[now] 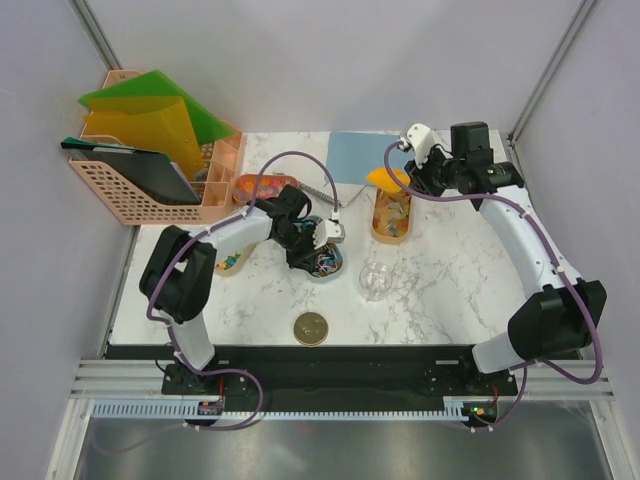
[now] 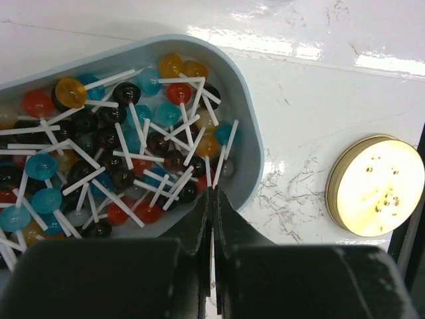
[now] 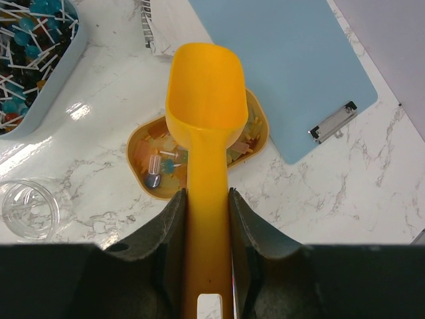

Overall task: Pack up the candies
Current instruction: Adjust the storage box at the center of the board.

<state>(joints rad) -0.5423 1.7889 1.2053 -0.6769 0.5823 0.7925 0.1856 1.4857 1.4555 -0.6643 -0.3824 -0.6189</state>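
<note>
Lollipops (image 2: 119,153) with white sticks fill a pale blue tray (image 2: 255,153). My left gripper (image 2: 214,189) is shut at the tray's near rim, its tips touching two stick ends; I cannot tell if a stick is pinched. In the top view it (image 1: 322,250) is over that tray. My right gripper (image 3: 207,193) is shut on the handle of the long orange scoop (image 3: 204,93), whose bowl looks empty and hovers over an orange tray (image 3: 136,153) of pastel and wrapped candies (image 3: 159,169). The right gripper (image 1: 412,172) is at the back right.
A clear empty jar (image 1: 375,280) stands mid-table, with a gold lid (image 1: 311,327) near the front edge. Another orange tray (image 1: 258,187) of orange-red candies and a small tray (image 1: 232,260) of bright-coloured bits lie left. A blue clipboard (image 1: 360,155) and a peach basket (image 1: 150,190) are at the back.
</note>
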